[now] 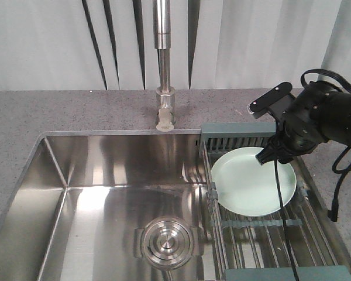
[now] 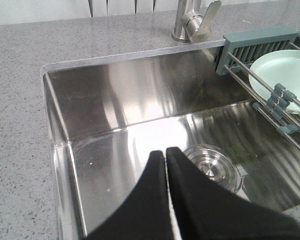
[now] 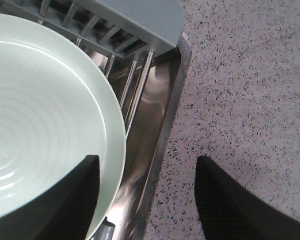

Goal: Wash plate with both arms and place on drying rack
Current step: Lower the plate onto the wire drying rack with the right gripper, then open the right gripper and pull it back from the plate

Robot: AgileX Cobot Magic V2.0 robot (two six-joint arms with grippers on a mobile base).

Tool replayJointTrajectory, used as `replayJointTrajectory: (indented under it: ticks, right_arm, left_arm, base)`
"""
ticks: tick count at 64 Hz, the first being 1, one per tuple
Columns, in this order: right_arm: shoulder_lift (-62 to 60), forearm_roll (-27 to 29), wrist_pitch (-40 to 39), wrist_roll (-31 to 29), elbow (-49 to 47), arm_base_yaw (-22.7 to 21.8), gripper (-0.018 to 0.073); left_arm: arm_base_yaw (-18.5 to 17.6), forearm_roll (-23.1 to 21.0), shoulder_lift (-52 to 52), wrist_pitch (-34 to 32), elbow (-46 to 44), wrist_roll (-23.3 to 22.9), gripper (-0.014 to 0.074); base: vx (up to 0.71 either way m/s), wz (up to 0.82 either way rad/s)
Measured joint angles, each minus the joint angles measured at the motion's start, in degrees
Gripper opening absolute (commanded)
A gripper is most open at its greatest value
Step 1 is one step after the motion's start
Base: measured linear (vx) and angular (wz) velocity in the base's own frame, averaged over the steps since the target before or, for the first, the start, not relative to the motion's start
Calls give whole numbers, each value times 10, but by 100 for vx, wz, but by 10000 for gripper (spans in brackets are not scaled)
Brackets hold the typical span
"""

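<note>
The pale mint-green plate (image 1: 245,184) lies flat on the drying rack (image 1: 263,234) over the right end of the sink; it also shows in the left wrist view (image 2: 282,75) and the right wrist view (image 3: 40,125). My right gripper (image 1: 274,155) hangs over the plate's far right rim. In the right wrist view it (image 3: 146,159) is open: one finger is over the plate, the other over the countertop, and nothing is held. My left gripper (image 2: 165,151) is shut and empty above the sink basin, near the drain (image 2: 210,167).
A steel faucet (image 1: 164,58) stands behind the sink (image 1: 105,175). The rack's slotted grey-blue end compartment (image 1: 237,136) is at the back, with steel rods (image 3: 135,85) running forward. Speckled grey countertop (image 3: 250,100) lies to the right of the rack.
</note>
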Motion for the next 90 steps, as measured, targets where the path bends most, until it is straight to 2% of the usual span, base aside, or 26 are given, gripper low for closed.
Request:
replayJointTrajectory:
  ticks: [6,14,17,25,31,42,52,68,74,90]
  right_arm:
    - [-24,19,0,0,0,0,281]
    - [-85,72,-4,-12,0,0,45]
    - [-112,99,-5,-28,0,2,-15]
    - [-186,166,-6,-85,10,23,-9]
    - [-252,215,-27,-135,42,59,-9]
    - [-393,279,-114,-174,178,129,-9]
    - [-520,297,-186,-174,339,153,-9]
    - [-673,297,-195,-174,510,156,-7]
    - [-716,297,-204,-167,539,156,-6]
    - [-722,297,-225,-135,540,156,-4]
  left_arm:
    - [0,0,0,0,0,0,-6]
    - [0,0,0,0,4,0,-6]
    - [0,0,0,0,5,0,-6]
    - [0,0,0,0,5,0,-6]
    - [0,0,0,0,5,0,-6]
    - [0,0,0,0,5,0,-6]
    - [0,0,0,0,5,0,-6]
    - [0,0,0,-3,5,0,-6]
    - [0,0,0,-27,5,0,-6]
    - [0,0,0,-70,5,0,-6]
  base:
    - [0,0]
    - [0,0]
    - [0,0]
    - [0,0]
    - [0,0]
    - [0,0]
    - [0,0]
    - [0,0]
    - [0,0]
    - [0,0]
